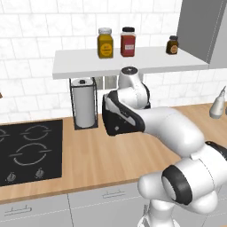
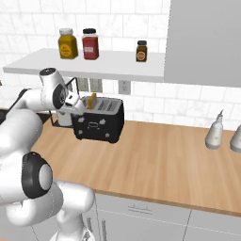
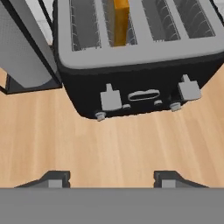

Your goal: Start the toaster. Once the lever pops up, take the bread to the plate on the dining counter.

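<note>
Above desk: tool [image 3: 109,180] jaws apart, nothing between, toaster [image 3: 139,57] at 12 o'clock.
Risk: closing jaws could miss lever [image 3: 110,97], leaving bread [image 3: 120,19] untoasted.

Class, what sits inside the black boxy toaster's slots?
One orange-crusted bread slice stands in the black boxy toaster, poking up. Its lower part is hidden inside the slot.
</note>
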Robot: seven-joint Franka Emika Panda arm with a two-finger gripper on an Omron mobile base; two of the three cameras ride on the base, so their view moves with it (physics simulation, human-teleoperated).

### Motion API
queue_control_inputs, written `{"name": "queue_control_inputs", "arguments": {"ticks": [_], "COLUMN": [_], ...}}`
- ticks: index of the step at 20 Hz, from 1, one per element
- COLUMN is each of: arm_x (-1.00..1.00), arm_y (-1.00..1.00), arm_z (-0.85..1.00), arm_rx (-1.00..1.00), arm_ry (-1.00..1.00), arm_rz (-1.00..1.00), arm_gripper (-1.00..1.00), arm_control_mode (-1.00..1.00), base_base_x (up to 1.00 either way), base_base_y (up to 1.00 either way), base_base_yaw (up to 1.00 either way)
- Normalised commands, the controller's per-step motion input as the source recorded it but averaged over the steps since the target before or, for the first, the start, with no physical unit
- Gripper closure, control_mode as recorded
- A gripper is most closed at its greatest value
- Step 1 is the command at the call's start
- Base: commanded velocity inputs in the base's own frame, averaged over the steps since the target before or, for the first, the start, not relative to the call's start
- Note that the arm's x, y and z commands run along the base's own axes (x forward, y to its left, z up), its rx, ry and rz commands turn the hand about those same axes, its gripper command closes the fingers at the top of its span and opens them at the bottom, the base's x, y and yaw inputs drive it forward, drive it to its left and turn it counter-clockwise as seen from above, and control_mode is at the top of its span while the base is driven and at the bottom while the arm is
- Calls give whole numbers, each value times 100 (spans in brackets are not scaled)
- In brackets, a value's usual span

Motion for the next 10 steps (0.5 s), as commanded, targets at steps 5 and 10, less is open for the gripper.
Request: {"name": "queue_control_inputs", "arguments": {"ticks": [5,10], "arm_x": [21,6], "arm_y": [-2,-8], "arm_z": [-19,-14], "arm_rx": [-3,-1], "arm_ry": [-2,-4], "arm_rz": [1,0], "arm_gripper": [100,100], "arm_control_mode": [-100,-100], "base_base_x": [0,0], "base_base_y": [0,0], "base_base_yaw": [0,0]}}
